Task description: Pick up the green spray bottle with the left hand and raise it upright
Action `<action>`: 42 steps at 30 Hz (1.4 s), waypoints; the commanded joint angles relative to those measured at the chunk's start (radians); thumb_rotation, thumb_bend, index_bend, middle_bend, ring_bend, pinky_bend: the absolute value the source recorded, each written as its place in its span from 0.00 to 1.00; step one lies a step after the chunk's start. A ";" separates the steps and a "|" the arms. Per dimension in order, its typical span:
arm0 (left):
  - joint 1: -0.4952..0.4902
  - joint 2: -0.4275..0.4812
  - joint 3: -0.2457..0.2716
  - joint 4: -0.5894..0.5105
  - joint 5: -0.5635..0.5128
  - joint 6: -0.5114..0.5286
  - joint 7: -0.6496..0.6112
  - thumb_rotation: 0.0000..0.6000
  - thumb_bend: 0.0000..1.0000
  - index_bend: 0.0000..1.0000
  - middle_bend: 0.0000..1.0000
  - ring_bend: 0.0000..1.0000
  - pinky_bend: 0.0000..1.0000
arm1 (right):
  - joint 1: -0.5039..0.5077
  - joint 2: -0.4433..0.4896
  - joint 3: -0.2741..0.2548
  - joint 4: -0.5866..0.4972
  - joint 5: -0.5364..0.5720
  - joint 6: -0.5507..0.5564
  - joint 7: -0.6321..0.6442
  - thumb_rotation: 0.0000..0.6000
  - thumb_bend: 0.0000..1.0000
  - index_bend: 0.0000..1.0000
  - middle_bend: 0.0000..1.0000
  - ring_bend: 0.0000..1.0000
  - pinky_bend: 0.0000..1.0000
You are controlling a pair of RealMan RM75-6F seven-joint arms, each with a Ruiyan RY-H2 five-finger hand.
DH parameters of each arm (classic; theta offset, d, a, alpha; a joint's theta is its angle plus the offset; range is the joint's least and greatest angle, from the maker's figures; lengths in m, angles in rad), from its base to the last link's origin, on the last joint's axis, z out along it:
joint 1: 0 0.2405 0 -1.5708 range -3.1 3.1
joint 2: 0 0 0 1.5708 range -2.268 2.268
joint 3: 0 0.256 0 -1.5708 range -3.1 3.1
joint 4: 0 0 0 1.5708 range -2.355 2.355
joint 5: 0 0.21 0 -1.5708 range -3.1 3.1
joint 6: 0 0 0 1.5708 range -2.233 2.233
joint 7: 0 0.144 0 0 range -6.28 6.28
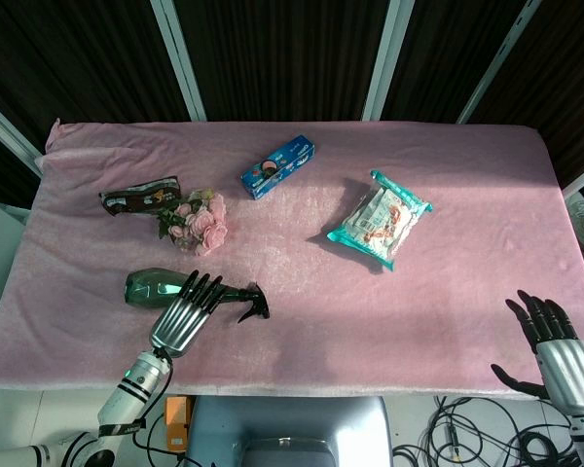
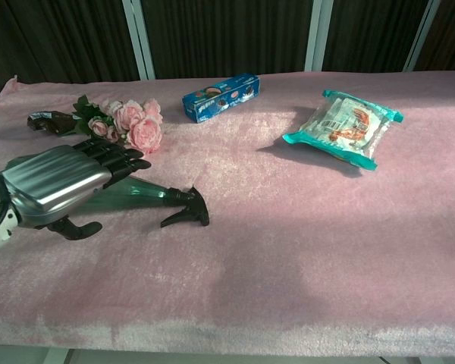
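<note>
Green spray bottle (image 1: 165,289) lies flat, long axis left-right, black nozzle pointing right; left hand (image 1: 185,316) hovers over it, fingers apart, holding nothing.

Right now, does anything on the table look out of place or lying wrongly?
Only the green spray bottle: it lies flat on its side on the pink cloth, nozzle toward the table's middle, with the left hand over it. Nothing looks spilled or damaged.

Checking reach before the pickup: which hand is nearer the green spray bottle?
Left. The left hand hovers right over the green spray bottle, fingers spread above its neck. The right hand sits far off at the table's opposite near corner.
</note>
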 commanded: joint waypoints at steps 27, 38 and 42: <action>-0.076 -0.258 0.002 0.425 0.071 0.158 0.118 1.00 0.44 0.74 0.77 0.32 0.00 | -0.011 0.023 -0.004 0.006 -0.010 0.022 0.041 1.00 0.34 0.00 0.00 0.00 0.00; -0.029 -0.189 -0.090 0.329 0.242 0.472 -0.658 1.00 0.54 0.81 0.82 0.40 0.00 | -0.010 0.018 -0.004 0.005 -0.013 0.020 0.034 1.00 0.34 0.00 0.00 0.00 0.00; -0.015 -0.189 -0.108 0.314 0.241 0.507 -0.799 1.00 0.58 0.81 0.83 0.40 0.00 | -0.009 0.017 -0.004 0.005 -0.013 0.018 0.033 1.00 0.34 0.00 0.00 0.00 0.00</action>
